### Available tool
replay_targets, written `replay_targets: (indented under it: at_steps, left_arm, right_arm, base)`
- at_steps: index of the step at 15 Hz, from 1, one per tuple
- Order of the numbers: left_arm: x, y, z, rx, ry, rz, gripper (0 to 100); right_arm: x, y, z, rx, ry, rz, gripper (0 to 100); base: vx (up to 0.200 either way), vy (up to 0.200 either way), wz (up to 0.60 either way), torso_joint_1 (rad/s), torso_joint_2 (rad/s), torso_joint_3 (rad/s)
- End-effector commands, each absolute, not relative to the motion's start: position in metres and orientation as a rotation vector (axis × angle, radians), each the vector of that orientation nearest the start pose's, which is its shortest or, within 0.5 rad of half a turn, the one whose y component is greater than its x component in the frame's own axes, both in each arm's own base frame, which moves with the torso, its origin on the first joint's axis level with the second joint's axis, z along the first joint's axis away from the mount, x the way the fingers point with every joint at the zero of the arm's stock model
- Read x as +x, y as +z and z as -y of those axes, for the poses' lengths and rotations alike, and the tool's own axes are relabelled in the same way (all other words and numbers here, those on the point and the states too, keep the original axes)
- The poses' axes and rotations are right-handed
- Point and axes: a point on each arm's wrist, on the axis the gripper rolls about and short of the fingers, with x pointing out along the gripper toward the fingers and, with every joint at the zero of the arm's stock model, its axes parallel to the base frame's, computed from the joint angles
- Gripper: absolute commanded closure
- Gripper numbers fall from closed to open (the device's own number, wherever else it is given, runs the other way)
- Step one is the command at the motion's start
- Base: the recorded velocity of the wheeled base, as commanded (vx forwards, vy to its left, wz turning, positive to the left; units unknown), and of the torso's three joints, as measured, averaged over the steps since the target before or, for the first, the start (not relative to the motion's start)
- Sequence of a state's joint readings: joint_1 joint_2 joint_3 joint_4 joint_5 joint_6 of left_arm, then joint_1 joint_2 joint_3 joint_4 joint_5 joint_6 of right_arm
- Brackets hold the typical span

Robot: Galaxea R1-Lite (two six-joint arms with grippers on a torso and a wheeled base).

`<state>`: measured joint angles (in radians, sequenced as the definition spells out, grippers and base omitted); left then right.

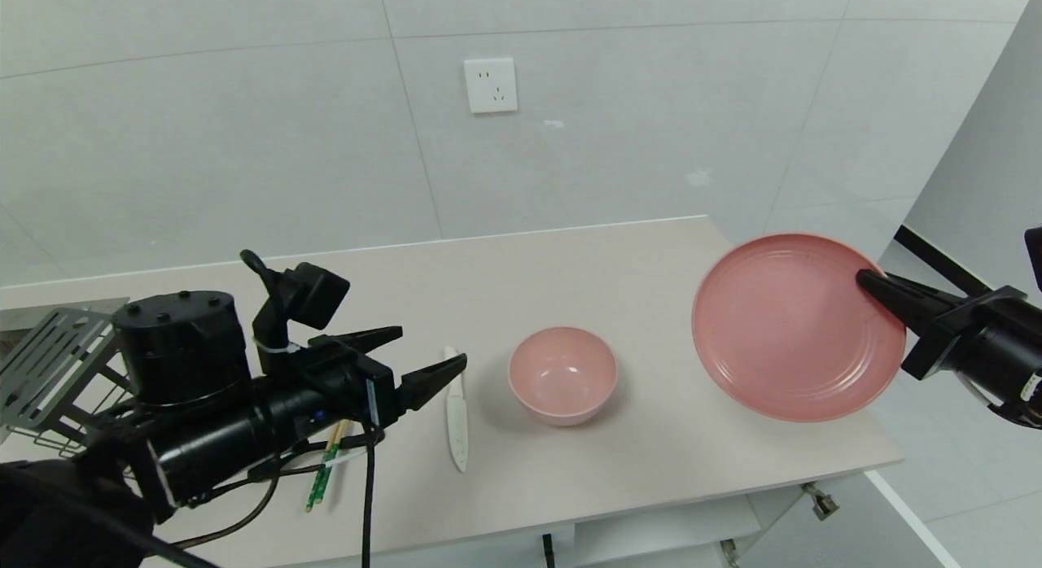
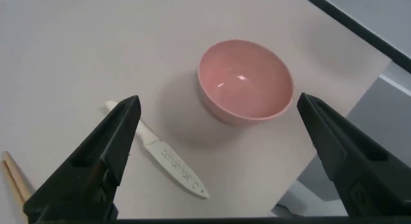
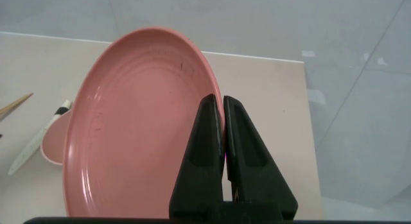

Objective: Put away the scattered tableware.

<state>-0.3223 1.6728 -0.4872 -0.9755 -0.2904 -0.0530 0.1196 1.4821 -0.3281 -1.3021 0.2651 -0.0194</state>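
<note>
My right gripper (image 1: 869, 281) is shut on the rim of a pink plate (image 1: 790, 325), holding it tilted above the table's right end; the plate (image 3: 138, 121) sits clamped between the fingers (image 3: 207, 131). A pink bowl (image 1: 562, 373) stands upright mid-table and shows as the bowl (image 2: 244, 80) in the left wrist view. A white knife (image 1: 456, 409) lies left of it, also seen as the knife (image 2: 157, 150). Chopsticks (image 1: 324, 466) lie partly under my left arm. My left gripper (image 1: 434, 358) hovers open above the knife, left of the bowl.
A metal rack (image 1: 49, 364) stands at the table's left end. The beige table (image 1: 643, 446) ends close to the right of the plate and at the front. A tiled wall with a socket (image 1: 490, 85) backs the table.
</note>
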Motion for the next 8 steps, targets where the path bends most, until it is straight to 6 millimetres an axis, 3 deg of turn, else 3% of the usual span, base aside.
replay_targets:
  at_steps: [1,3,7,8]
  left_arm:
    - [0.27,0.134,0.1,-0.067,-0.587,-0.269,0]
    - [0.279,0.127,0.104,-0.114,-0.573,-0.299,0]
    - [0.278,0.118,0.115,-0.141,-0.524,-0.341,0]
    - [0.289,0.116,0.12,-0.14,-0.524,-0.338,0]
  right_arm:
    - [0.212,0.182,-0.031,-0.03,0.383,0.142,100]
    - [0.213,0.18,-0.032,-0.029,0.383,0.133,100]
    - [0.213,0.18,-0.032,-0.029,0.383,0.132,100]
    - [0.213,0.178,-0.032,-0.03,0.383,0.124,100]
  base:
    - [0.0,0.0,0.0,0.0,0.0,0.0]
    - [0.0,0.0,0.0,0.0,0.0,0.0]
    - [0.0,0.0,0.0,0.0,0.0,0.0]
    - [0.0,0.0,0.0,0.0,0.0,0.0]
